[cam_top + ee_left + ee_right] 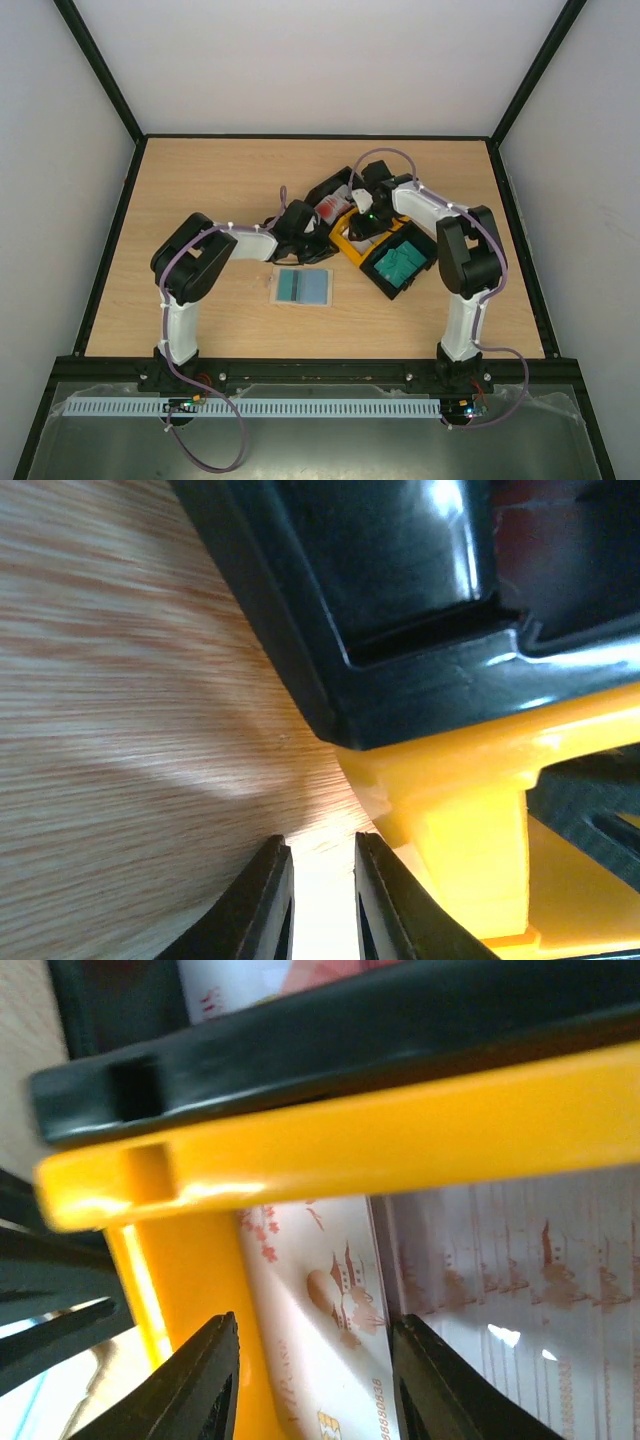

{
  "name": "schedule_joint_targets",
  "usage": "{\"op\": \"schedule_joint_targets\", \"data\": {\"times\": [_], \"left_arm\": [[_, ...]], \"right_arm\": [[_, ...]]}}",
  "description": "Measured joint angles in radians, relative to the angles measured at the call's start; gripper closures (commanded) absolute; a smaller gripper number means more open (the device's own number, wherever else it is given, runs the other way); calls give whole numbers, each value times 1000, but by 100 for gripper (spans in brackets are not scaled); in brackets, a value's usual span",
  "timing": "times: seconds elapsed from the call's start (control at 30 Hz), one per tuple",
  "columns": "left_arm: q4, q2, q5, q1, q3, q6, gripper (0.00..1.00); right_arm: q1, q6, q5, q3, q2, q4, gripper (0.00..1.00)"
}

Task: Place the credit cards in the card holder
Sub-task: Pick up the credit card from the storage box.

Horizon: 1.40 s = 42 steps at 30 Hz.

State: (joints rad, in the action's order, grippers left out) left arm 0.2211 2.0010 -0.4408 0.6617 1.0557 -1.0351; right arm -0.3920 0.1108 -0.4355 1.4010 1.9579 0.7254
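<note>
The card holder (pixel 302 287) lies open and flat on the table, near the middle, showing a teal and a pale panel. Credit cards sit in the bins: teal ones (pixel 403 262) at right, white ones with red print (pixel 328 210) further back. My right gripper (pixel 365 215) reaches down into the orange bin (pixel 350 240). In the right wrist view its jaws (pixel 315 1325) span a white, red-printed credit card (pixel 320 1290), fingertips at its two long edges; the card looks slightly bowed. My left gripper (pixel 300 228) hovers low over bare wood beside the bins, its jaws (pixel 322 840) a narrow gap apart with nothing between them.
Three open bins crowd together at centre right. The orange bin's wall (pixel 470 820) is right beside my left gripper's right finger, with a black bin (pixel 400 610) just beyond. More white printed cards (pixel 520 1280) lie in the orange bin, under its rim (pixel 400 1130).
</note>
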Motion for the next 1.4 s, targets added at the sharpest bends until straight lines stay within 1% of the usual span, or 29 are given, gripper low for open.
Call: {"op": "schedule_joint_targets", "data": {"times": [0.07, 0.2, 0.37, 0.4, 0.53, 0.63, 0.7, 0.73, 0.77, 0.87, 0.97, 1.03, 1.3, 1.4], "left_arm": [[-11, 1, -2, -1, 6, 5, 79], [-19, 4, -8, -4, 12, 8, 79], [-31, 10, -12, -6, 24, 15, 79], [-31, 11, -12, -6, 27, 16, 79], [-30, 17, -10, -6, 36, 20, 79], [-29, 17, -9, -6, 38, 22, 79], [-28, 17, -8, -6, 38, 22, 79], [-27, 17, -8, -6, 38, 22, 79], [-27, 17, -8, -6, 38, 22, 79], [-26, 17, -8, -6, 38, 22, 79], [-28, 17, -8, -6, 38, 24, 79], [-30, 17, -7, -6, 38, 25, 79], [-28, 17, -4, -11, 38, 33, 77], [-29, 16, -2, -12, 38, 35, 74]], "right_arm": [[0, 7, -19, -6, -19, 3, 64], [-4, 15, -55, -20, -53, 7, 76], [-16, 20, -93, -25, -67, 11, 85], [-19, 21, -100, -25, -67, 12, 83], [-35, 18, -101, -47, -57, 21, 68], [-39, 17, -99, -51, -52, 27, 63], [-43, 13, -93, -51, -52, 27, 63], [-45, 11, -89, -51, -52, 27, 64], [-47, 8, -85, -51, -52, 27, 67], [-47, 1, -73, -51, -52, 27, 82], [-45, -4, -50, -51, -52, 28, 94], [-44, -3, -49, -51, -52, 27, 97], [-48, -14, 5, -53, -88, 20, 98], [-44, -24, 31, -54, -111, 14, 98]]}}
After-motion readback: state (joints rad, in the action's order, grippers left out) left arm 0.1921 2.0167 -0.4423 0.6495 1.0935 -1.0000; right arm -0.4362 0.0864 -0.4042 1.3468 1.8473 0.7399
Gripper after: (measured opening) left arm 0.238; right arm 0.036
